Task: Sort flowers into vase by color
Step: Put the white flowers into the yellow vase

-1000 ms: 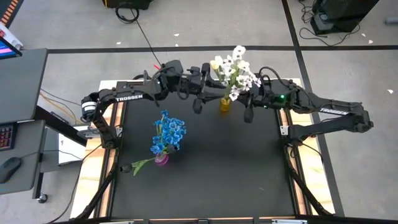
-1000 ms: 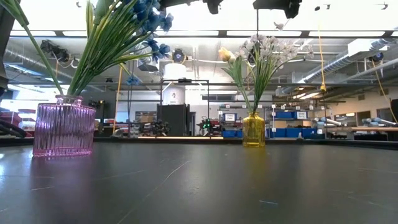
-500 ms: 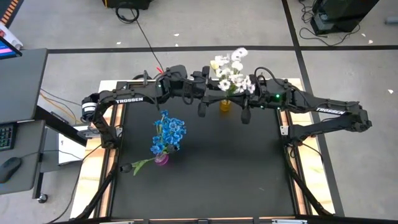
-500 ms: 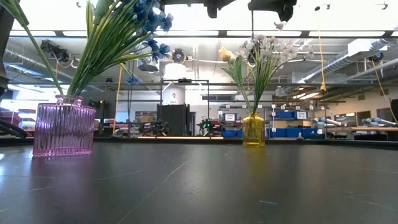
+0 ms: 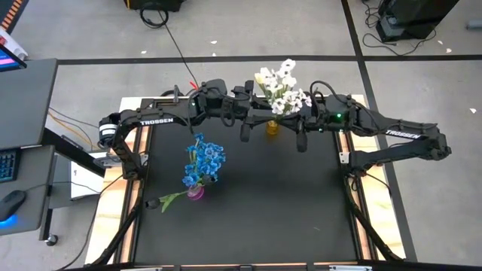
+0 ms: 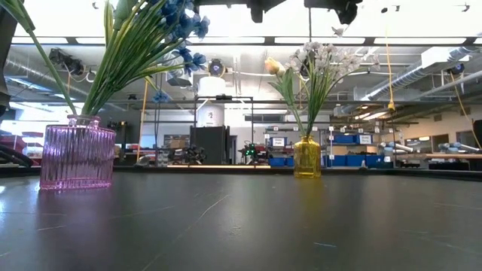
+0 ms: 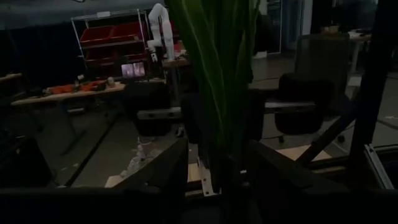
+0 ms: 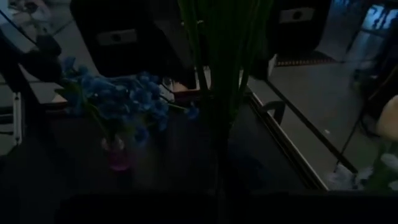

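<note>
A small yellow vase [image 5: 272, 126] [image 6: 306, 156] stands near the table's far edge. It holds white blossoms and a tulip bud [image 5: 280, 84] [image 6: 316, 60] on green stems. A ribbed pink vase [image 5: 195, 193] [image 6: 77, 156] on the left holds blue flowers [image 5: 203, 162] [image 6: 177, 22]. My left gripper [image 5: 245, 129] [image 7: 217, 168] is just left of the yellow vase, held level and open, with the white flowers' stems [image 7: 217, 74] between its fingers. My right gripper [image 5: 300, 135] is just right of that vase and faces the same stems [image 8: 217, 62]. My left gripper comes level from the table's left, up among the stems above the yellow vase's mouth. Its fingers stand on either side of the green stems. I cannot tell whether a finger touches them.
One green stem [image 5: 169, 199] leans out of the pink vase toward the table's left edge. The black tabletop [image 5: 271, 203] lies in front of both vases. Wooden side rails [image 5: 132, 196] frame the table. Both arms stretch along its far edge.
My left gripper has moved a little to the right, closer to the yellow vase. The white blossoms, which spread toward my right gripper a second ago, have drawn together into a tighter bunch over the vase. The pink vase and blue flowers have kept still.
</note>
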Robot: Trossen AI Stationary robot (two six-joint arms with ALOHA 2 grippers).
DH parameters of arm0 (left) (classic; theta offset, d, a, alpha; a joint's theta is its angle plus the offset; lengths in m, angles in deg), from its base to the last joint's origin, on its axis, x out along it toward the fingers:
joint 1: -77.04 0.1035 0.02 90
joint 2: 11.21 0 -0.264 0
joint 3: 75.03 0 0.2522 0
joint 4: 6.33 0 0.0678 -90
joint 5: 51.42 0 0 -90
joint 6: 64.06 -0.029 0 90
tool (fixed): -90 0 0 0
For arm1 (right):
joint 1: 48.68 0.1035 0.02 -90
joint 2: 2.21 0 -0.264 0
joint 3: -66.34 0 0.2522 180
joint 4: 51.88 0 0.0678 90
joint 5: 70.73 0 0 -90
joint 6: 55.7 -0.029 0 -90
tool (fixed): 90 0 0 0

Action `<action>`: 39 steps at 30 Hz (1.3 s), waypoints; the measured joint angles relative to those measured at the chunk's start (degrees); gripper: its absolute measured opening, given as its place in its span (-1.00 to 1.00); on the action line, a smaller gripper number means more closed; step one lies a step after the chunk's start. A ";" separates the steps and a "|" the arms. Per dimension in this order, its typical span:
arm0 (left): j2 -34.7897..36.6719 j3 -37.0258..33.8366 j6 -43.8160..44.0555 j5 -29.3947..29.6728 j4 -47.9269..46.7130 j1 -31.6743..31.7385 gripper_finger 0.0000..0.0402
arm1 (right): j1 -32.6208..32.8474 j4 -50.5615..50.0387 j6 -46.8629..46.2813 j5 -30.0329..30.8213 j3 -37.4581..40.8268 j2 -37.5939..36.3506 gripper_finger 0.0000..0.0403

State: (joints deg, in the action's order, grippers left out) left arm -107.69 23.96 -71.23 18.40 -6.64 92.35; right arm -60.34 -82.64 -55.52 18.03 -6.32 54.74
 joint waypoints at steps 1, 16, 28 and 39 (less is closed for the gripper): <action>0.00 0.00 0.03 0.00 0.00 0.00 -0.19 | 0.00 -1.22 0.00 0.05 -0.94 0.33 -0.94; 0.48 0.00 2.85 -3.02 0.41 -0.07 -0.19 | -1.00 -12.37 1.90 0.07 -10.25 7.75 -0.94; 2.56 0.02 4.86 -3.04 2.79 -0.03 -0.19 | -2.08 -12.74 1.90 -1.94 -10.33 7.93 -0.94; 2.56 0.03 7.97 -3.04 8.54 -0.04 -0.19 | -2.08 -11.95 1.79 -2.92 -10.57 7.90 -0.94</action>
State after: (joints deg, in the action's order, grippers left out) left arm -105.14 23.99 -63.26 15.36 1.90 92.31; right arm -62.42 -94.59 -53.73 15.10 -16.90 62.65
